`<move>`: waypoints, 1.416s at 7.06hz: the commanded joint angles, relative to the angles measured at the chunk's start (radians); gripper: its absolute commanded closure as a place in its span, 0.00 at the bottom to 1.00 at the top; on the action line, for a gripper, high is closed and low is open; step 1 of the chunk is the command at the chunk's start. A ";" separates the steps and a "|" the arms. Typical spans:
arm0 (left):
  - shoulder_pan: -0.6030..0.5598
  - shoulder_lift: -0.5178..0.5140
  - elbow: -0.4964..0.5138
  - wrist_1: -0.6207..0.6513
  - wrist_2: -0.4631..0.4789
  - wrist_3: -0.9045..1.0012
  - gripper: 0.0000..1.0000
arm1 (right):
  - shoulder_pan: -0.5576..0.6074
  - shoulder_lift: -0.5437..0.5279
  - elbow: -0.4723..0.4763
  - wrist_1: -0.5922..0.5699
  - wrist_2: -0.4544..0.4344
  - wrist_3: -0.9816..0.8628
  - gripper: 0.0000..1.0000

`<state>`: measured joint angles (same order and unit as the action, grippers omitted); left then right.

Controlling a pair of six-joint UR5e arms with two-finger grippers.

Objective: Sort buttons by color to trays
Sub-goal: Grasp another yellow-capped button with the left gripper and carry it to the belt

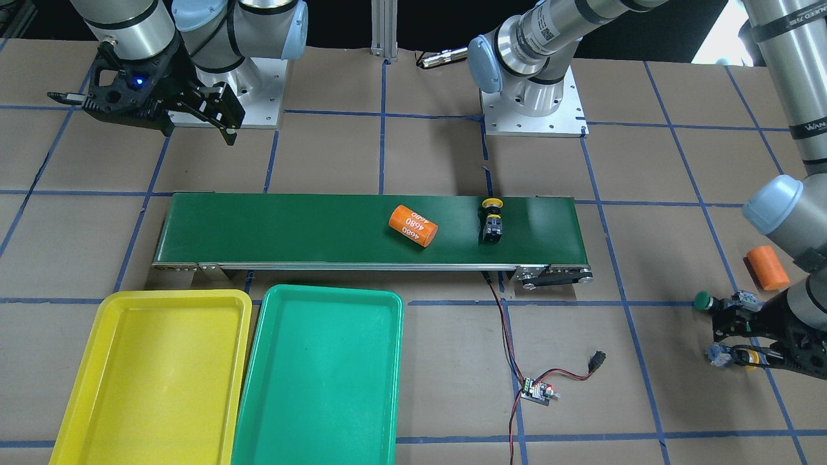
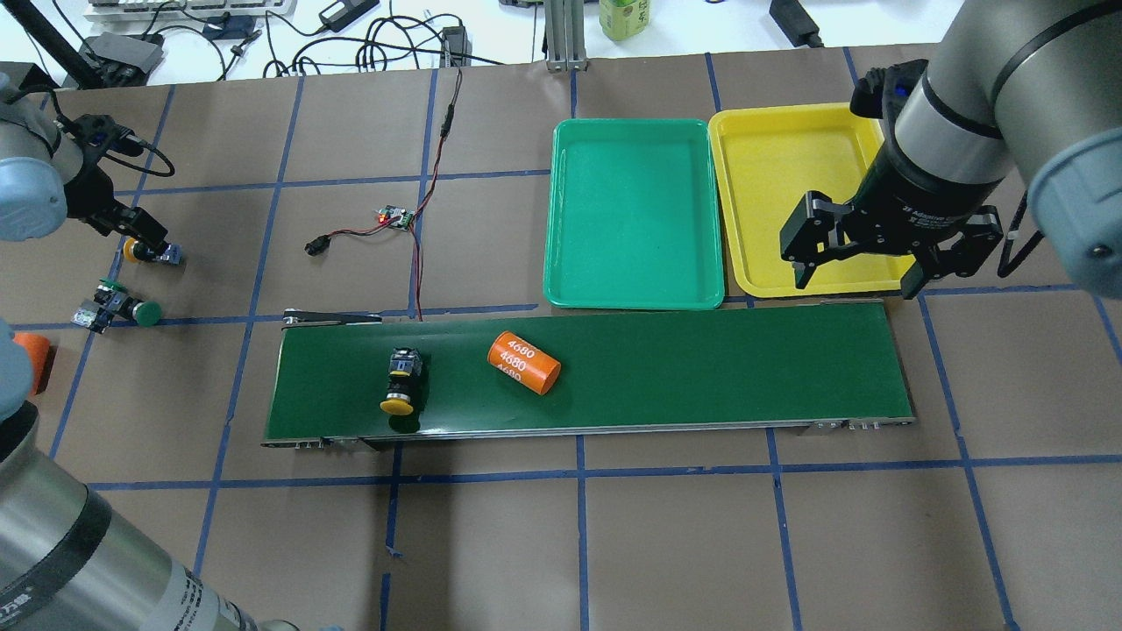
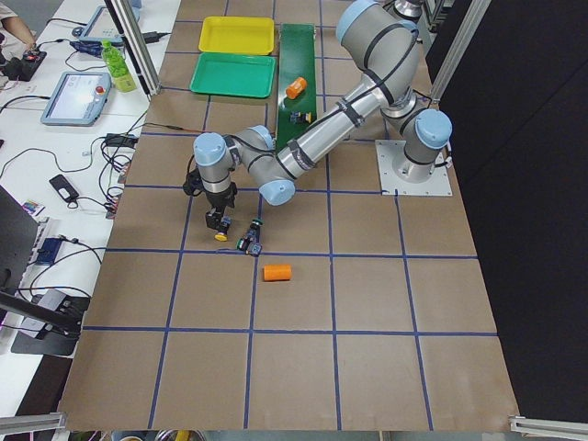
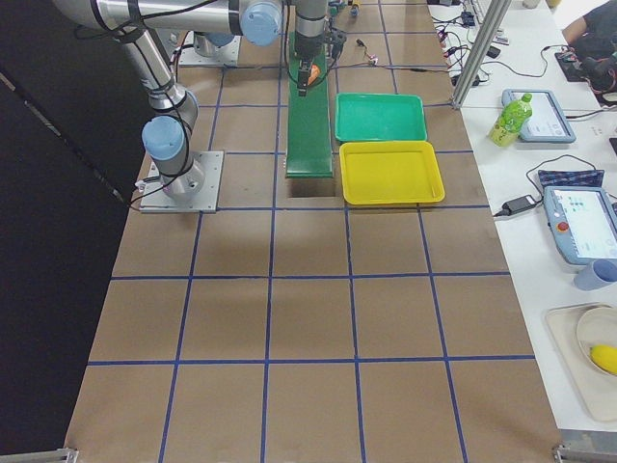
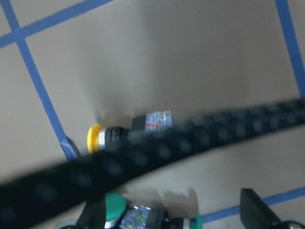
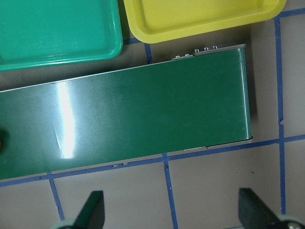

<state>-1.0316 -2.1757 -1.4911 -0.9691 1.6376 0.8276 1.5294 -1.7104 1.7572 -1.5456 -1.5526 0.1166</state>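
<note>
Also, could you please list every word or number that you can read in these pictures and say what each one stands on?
"4680", in white, repeated, on the orange cylinder on the conveyor belt.
White lettering on the body of the right gripper: too small to read.
Lettering on the dark band of the left arm: cut off, unreadable.
Label on the yellow button in the left wrist view: blurred.

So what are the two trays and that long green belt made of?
Yellow tray and green tray: probably plastic, smooth and slightly glossy, with molded rounded rims. Belt: looks like rubbery or coated fabric, with a bright sheen streak in the right wrist view. Its side rail looks like bare metal.
</note>
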 commanded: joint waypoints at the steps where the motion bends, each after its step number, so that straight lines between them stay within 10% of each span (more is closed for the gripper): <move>1: 0.017 -0.036 0.011 0.006 -0.059 -0.076 0.00 | 0.000 -0.003 0.016 -0.002 -0.003 0.003 0.00; 10: 0.050 -0.076 0.020 0.012 -0.119 -0.051 0.00 | 0.000 -0.015 0.051 -0.004 0.006 -0.006 0.00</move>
<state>-0.9827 -2.2465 -1.4722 -0.9598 1.5191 0.7772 1.5294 -1.7257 1.8028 -1.5495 -1.5413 0.1105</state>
